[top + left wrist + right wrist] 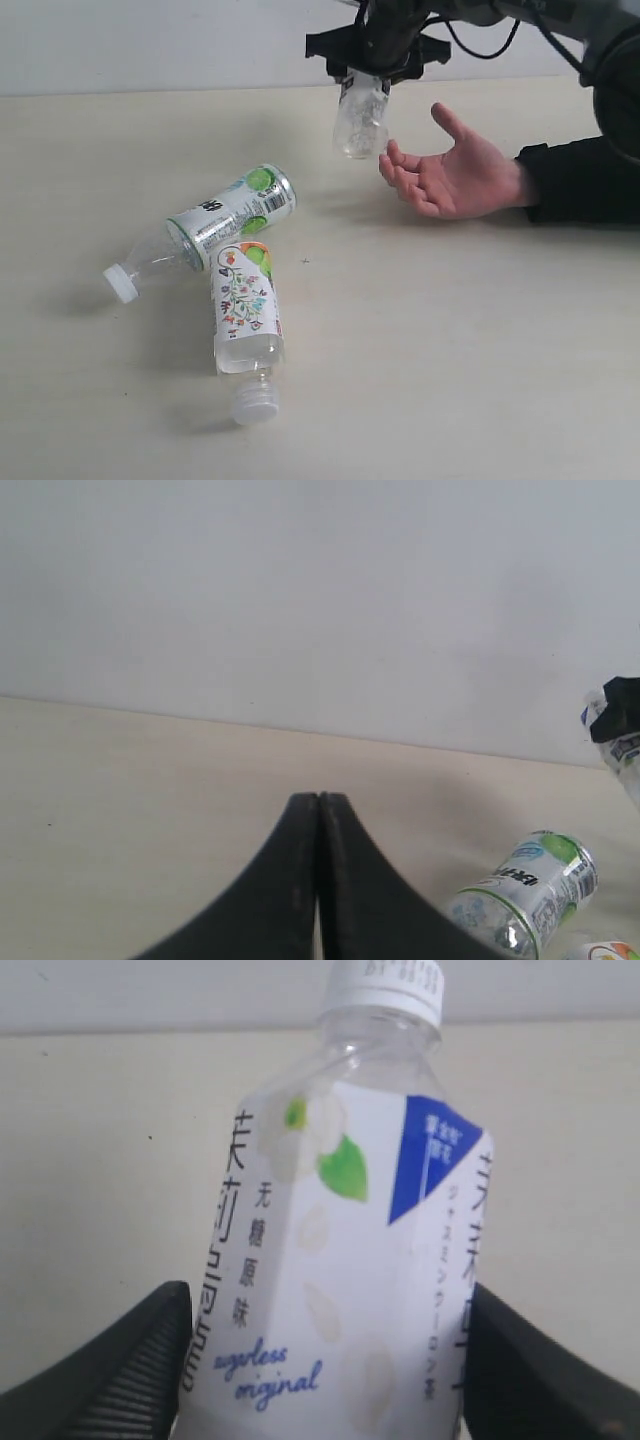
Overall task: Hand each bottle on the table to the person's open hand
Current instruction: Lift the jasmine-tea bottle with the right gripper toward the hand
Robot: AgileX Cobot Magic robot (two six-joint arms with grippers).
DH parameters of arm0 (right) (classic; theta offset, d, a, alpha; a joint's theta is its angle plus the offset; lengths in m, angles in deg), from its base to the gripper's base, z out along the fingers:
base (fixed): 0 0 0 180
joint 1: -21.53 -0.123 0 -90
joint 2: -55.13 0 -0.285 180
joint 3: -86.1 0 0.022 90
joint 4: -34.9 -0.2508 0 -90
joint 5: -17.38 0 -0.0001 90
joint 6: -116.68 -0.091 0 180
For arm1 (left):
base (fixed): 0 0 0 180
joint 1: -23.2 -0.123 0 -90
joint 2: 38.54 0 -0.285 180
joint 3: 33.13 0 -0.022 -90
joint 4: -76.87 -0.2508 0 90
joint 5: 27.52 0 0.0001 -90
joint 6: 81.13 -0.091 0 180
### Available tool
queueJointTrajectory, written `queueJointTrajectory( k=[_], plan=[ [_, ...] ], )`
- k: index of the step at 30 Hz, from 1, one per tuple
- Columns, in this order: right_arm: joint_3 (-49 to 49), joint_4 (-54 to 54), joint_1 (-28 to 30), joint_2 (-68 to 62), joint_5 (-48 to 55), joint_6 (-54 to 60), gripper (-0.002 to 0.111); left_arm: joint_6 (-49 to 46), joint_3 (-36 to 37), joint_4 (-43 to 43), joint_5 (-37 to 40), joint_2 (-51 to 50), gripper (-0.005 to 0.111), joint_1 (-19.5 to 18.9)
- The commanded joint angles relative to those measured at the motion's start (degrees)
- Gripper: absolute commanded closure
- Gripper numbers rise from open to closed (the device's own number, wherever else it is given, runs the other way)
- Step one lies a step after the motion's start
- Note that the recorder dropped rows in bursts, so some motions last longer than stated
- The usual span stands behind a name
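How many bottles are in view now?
3. A green-and-silver labelled clear plastic bottle and a white floral bottle lie touching on the table; the right gripper holds a white-labelled bottle aloft. Others may be off-frame.

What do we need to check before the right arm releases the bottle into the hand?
1. Grip: right jaws clamp the white bottle on both sides. ok
2. Receiver: person's open hand is palm up, fingers spread. ok
3. Alignment: in the exterior view the bottle hangs beside the fingertips, not over the palm. not ok
4. Height above the hand: only one view shows both. cannot tell
5. Left jaws: shut, empty, off to the side of the handover. ok
6. Other bottles: green-lime bottle and floral bottle lie against each other on the table, apart from the hand. ok
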Motion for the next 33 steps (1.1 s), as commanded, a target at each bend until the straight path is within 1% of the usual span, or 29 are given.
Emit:
queueJointTrajectory(
  k=[1,3,5,7,12,15,18,21,23,26,29,33],
  plan=[
    [-0.21,1.89,0.25,5.45,0.82,3.42,0.108,-0.26,-0.01,-0.22,-0.24,0.39,0.107,-0.08],
    [-0.21,1.91,0.25,7.39,1.72,4.45,0.108,-0.26,-0.01,-0.22,-0.24,0.39,0.107,-0.08],
    [-0.21,1.76,0.25,9.55,4.77,6.35,0.108,-0.26,-0.01,-0.22,-0.24,0.39,0.107,-0.08],
    [-0.21,0.84,0.8,11.34,8.9,9.96,0.108,-0.26,-0.01,-0.22,-0.24,0.39,0.107,-0.08],
    [-0.21,-5.57,2.34,13.2,20.46,18.86,0.108,-0.26,-0.01,-0.22,-0.24,0.39,0.107,-0.08],
    [-0.21,-5.22,2.34,13.56,26.83,20.99,0.108,-0.26,-0.01,-0.22,-0.24,0.39,0.107,-0.08],
    [-0.21,-5.76,2.23,14.96,26.83,22.35,0.108,-0.26,-0.01,-0.22,-0.24,0.39,0.107,-0.08],
    [2.31,-9.5,2.23,18.65,26.83,23.71,0.108,-0.26,-0.01,-0.22,-0.24,0.39,0.107,-0.08],
    [6.14,-9.84,2.23,22.03,26.83,23.71,0.108,-0.26,-0.01,-0.22,-0.24,0.39,0.107,-0.08],
    [14.97,-9.84,2.23,27.06,26.83,24.5,0.108,-0.26,-0.01,-0.22,-0.24,0.39,0.107,-0.08],
    [25.07,-10.11,2.23,31.55,20.88,24.55,0.108,-0.26,-0.01,-0.22,-0.24,0.39,0.107,-0.08],
    [35.95,-9.99,2.23,32.87,12.9,24.03,0.108,-0.26,-0.01,-0.22,-0.24,0.39,0.107,-0.08]
  ],
)
